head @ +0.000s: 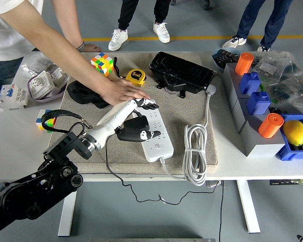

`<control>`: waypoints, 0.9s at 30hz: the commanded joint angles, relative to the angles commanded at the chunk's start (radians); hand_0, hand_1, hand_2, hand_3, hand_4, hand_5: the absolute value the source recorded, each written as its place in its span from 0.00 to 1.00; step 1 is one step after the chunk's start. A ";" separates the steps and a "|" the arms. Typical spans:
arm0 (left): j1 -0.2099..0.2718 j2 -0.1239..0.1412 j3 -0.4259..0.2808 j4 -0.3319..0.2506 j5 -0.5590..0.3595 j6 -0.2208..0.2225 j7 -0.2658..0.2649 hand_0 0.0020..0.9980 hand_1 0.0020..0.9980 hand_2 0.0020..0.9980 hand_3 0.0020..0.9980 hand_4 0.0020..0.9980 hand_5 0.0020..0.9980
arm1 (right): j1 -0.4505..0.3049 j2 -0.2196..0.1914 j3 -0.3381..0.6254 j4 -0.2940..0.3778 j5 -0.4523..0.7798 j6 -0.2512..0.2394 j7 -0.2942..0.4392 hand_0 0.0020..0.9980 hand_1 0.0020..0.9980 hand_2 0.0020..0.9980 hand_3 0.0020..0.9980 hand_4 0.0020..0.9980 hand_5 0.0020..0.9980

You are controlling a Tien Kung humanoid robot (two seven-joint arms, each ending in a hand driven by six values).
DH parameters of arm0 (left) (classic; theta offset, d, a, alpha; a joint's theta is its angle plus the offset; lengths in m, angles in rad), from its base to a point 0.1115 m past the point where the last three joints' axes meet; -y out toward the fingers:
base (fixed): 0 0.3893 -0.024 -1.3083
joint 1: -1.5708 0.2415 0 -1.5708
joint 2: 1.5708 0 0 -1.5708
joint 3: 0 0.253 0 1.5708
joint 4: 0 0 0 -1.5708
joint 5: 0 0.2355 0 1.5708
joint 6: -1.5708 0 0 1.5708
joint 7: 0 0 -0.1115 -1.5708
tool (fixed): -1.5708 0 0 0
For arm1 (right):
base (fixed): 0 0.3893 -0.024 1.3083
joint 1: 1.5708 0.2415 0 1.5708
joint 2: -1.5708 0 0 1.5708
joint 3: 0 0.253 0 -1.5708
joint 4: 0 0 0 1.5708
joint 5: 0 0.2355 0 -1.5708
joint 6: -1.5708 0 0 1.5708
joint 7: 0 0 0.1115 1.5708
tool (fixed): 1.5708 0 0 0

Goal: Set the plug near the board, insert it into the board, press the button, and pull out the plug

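Note:
A white power strip (156, 138) lies lengthwise on the beige mat (192, 108). The black plug (133, 129) sits on the strip's left side, and its thin black cable (107, 156) runs down over the table's near edge. My left hand (147, 120) reaches in from the lower left and lies over the plug and the strip's far half, the plug showing between my thumb and fingers. At the strip's far end a person's hand (122, 92) presses flat on it, just beyond my hand.
A coiled white cable (196, 151) lies right of the strip. Behind it are a black case (182, 72), a yellow tape measure (137, 76), a Rubik's cube (102, 63) and a black pouch (83, 92). Blue bins (252, 91) stand at the right.

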 joint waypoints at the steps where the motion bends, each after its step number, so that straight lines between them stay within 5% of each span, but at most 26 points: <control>1: -0.004 -0.005 0.001 0.009 0.029 -0.003 0.018 0.79 0.80 0.81 0.78 1.00 0.49 | 0.001 0.000 0.000 0.000 0.000 0.000 0.000 0.60 0.60 0.55 0.55 0.79 0.28; 14: -0.055 -0.062 0.006 0.140 0.203 0.019 0.127 0.74 0.73 0.76 0.79 1.00 0.48 | 0.000 0.000 0.001 0.001 0.000 0.000 0.000 0.60 0.60 0.55 0.55 0.79 0.28; 15: -0.057 -0.064 0.007 0.146 0.210 0.016 0.134 0.67 0.67 0.71 0.77 0.99 0.45 | 0.000 0.000 0.001 0.001 0.000 0.000 0.000 0.60 0.60 0.55 0.55 0.79 0.28; 20: -0.062 -0.068 0.015 0.170 0.222 0.004 0.165 0.67 0.67 0.71 0.77 0.99 0.45 | 0.000 0.000 0.003 0.003 -0.003 0.000 0.000 0.60 0.60 0.55 0.55 0.79 0.28; 21: -0.062 -0.069 0.017 0.172 0.223 0.006 0.166 0.53 0.59 0.61 0.73 0.98 0.43 | 0.000 0.000 0.003 0.003 -0.002 0.000 0.000 0.60 0.60 0.55 0.55 0.79 0.28; 27: -0.069 -0.076 0.024 0.195 0.242 0.026 0.170 0.50 0.57 0.57 0.71 0.97 0.41 | 0.000 0.000 0.005 0.004 -0.003 -0.001 0.000 0.60 0.60 0.55 0.55 0.79 0.28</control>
